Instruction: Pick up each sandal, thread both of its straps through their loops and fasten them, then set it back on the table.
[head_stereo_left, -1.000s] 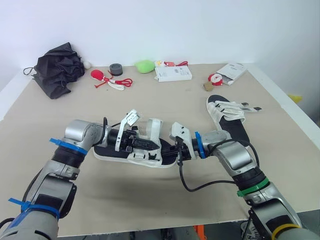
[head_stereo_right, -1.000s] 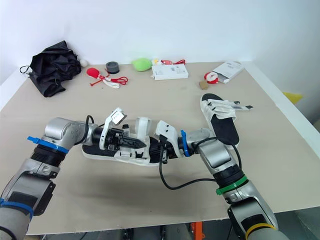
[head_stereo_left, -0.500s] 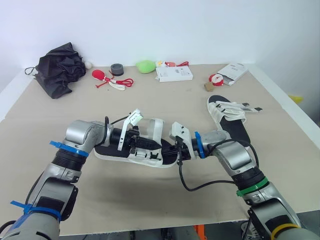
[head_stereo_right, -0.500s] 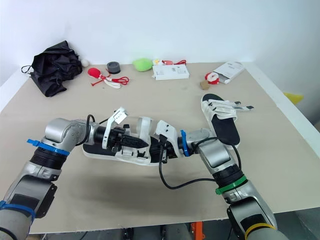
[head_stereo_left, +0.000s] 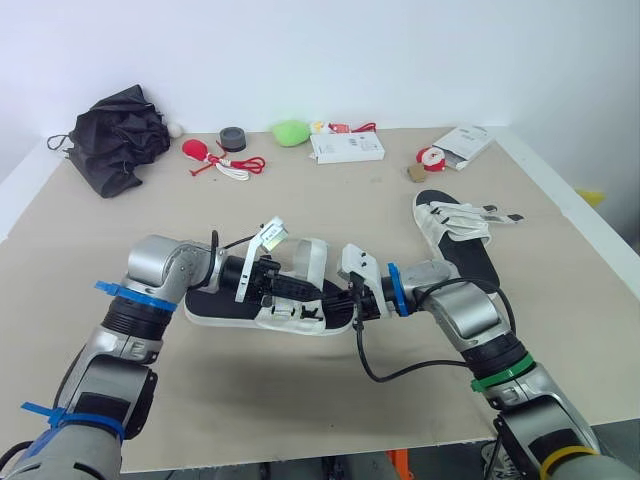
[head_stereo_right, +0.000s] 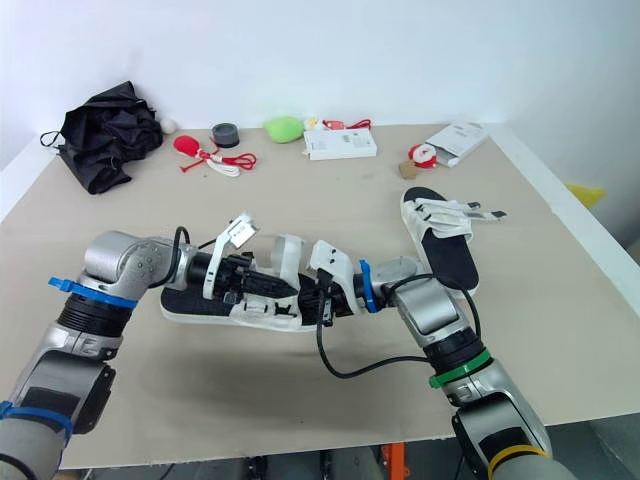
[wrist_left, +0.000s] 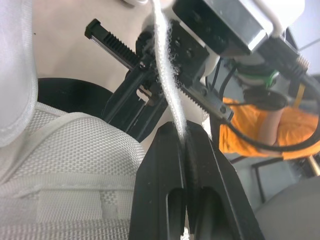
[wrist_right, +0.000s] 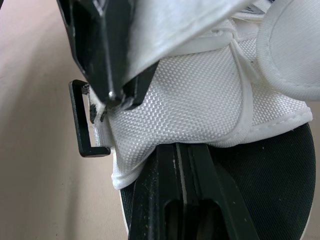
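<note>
A sandal (head_stereo_left: 218, 305) with a black sole and white straps lies at the middle of the table, held between both grippers. My left gripper (head_stereo_left: 298, 290) is shut on a thin white strap (wrist_left: 168, 85), pinched between its fingertips (wrist_left: 167, 150). My right gripper (head_stereo_left: 338, 300) meets it from the right and is shut on the edge of the sandal's white woven upper (wrist_right: 200, 100), next to a black loop (wrist_right: 80, 125). The two grippers almost touch. A second sandal (head_stereo_left: 455, 240) lies flat at the right, with its straps loose.
Along the far edge lie a black folded umbrella (head_stereo_left: 120, 135), a red-and-white cord toy (head_stereo_left: 215, 158), a grey tape roll (head_stereo_left: 232, 138), a green lump (head_stereo_left: 290, 132) and two white boxes (head_stereo_left: 346, 147) (head_stereo_left: 465, 143). The table's right edge (head_stereo_left: 570, 215) runs close to the second sandal.
The left gripper has edged slightly towards the right gripper with the strap, and the sandal has shifted a little. Both grippers stay shut.
</note>
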